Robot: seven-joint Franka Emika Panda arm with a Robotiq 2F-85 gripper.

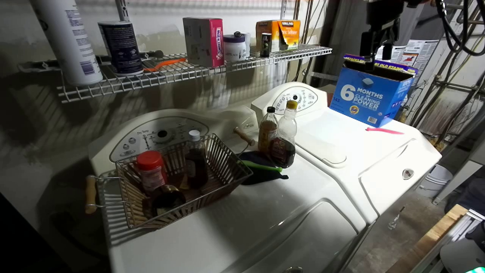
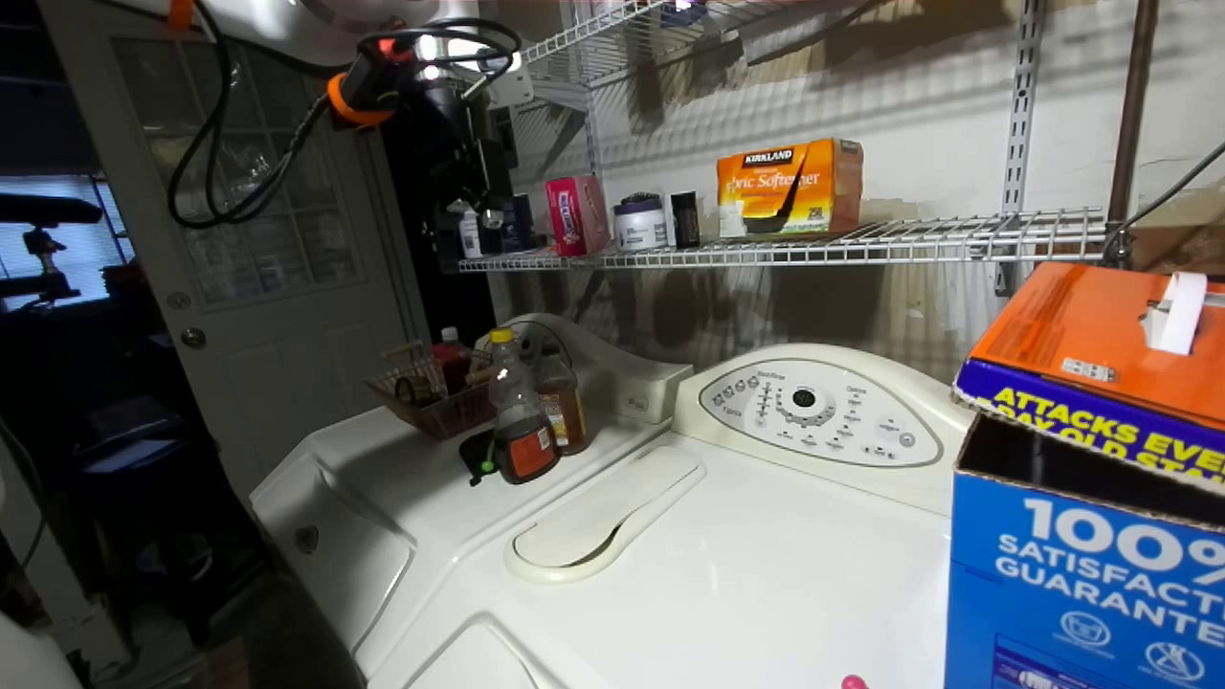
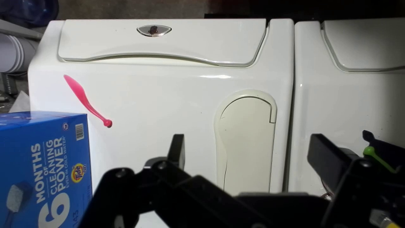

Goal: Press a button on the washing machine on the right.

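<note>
The washing machine (image 1: pixel 352 142) is the white machine on the right in an exterior view; it also shows in an exterior view (image 2: pixel 766 574) and the wrist view (image 3: pixel 158 91). Its rounded console (image 2: pixel 890 392) at the back holds an oval panel with small buttons around a dark round dial (image 2: pixel 805 398); the dial also shows in an exterior view (image 1: pixel 295 97). The console is out of the wrist view. My gripper (image 1: pixel 378 55) is open and empty, high above the machines and apart from the console. In the wrist view its fingers (image 3: pixel 246 148) stand wide apart over the cream dispenser cover (image 3: pixel 248 139).
A blue detergent box (image 1: pixel 373 94) and a pink tool (image 1: pixel 384 131) lie on the washer. On the neighbouring machine (image 1: pixel 235 227) stand a wire basket (image 1: pixel 227 189) and two bottles (image 1: pixel 284 148), (image 1: pixel 267 131). A loaded wire shelf (image 2: pixel 909 251) runs above the consoles.
</note>
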